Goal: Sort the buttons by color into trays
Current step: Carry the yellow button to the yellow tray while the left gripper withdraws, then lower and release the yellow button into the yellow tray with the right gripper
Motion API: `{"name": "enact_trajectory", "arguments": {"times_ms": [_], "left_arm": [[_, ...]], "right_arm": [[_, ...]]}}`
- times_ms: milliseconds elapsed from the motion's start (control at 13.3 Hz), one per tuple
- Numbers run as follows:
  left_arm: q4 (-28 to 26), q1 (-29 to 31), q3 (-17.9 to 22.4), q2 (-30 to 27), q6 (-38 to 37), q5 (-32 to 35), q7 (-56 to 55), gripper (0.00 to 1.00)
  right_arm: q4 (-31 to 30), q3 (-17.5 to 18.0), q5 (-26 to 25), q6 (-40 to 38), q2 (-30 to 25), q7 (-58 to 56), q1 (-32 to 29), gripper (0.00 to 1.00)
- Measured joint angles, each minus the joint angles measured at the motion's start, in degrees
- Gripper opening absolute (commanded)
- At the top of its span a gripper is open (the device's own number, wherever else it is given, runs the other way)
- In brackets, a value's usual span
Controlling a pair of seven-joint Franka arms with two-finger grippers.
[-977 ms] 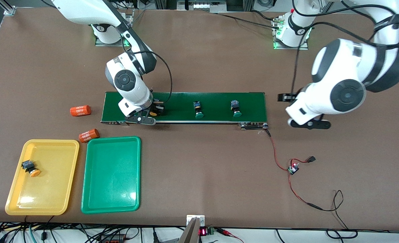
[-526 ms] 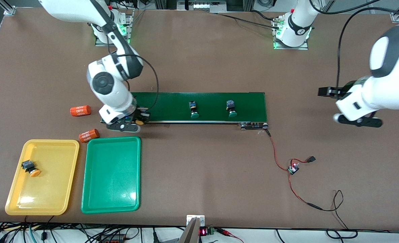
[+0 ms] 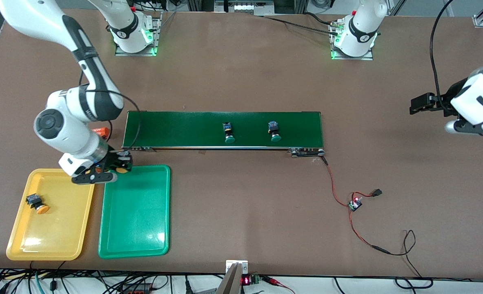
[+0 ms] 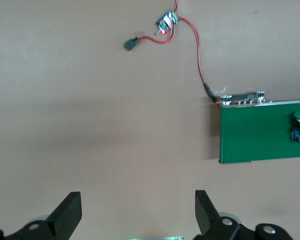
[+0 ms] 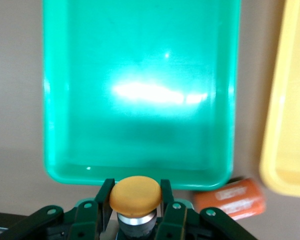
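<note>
Buttons: one yellow-capped push-button [image 3: 36,203] lies in the yellow plastic tray [image 3: 16,241]; right gripper [image 3: 110,166] clamps another [image 5: 135,193] over the green tray's [image 3: 135,249] edge — two green-capped ones [image 3: 228,132] wait on the belt [image 3: 176,128]; left gripper [image 4: 137,212] gapes, idle.

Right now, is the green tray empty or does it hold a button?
Empty: the green tray shows only bare floor in the front and right wrist views.
</note>
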Motion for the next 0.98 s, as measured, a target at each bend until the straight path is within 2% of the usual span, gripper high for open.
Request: {"name": "enact_trajectory", "arguments": {"times_ms": [226,451,677,977], "left_arm": [[-2.46,-5.14,4.64,-3.32,1.05,0.02,0.01,1.00],[-1.87,-5.97,5.42,-3.46,1.55,1.93,0.17,1.00],[-1.56,-6.23,5.70,-3.46,1.17,3.16,0.17,1.00],[-1.55,-5.73,6.37,-3.43,0.97,2.03,0.18,1.00]], "right_arm": [[1.98,-0.25,-0.03,0.00,2.34,-10.63,-3.95,0.12],[4.80,-0.73,-0.14,0.00,5.66,-21.64,-9.51,0.12],[7.12,-1.23,-1.61,0.31,9.16,-27.00,-13.62,0.12],[11.83,-2.48,-2.10,4.02,14.72,-32.42,-15.43,0.12]]}}
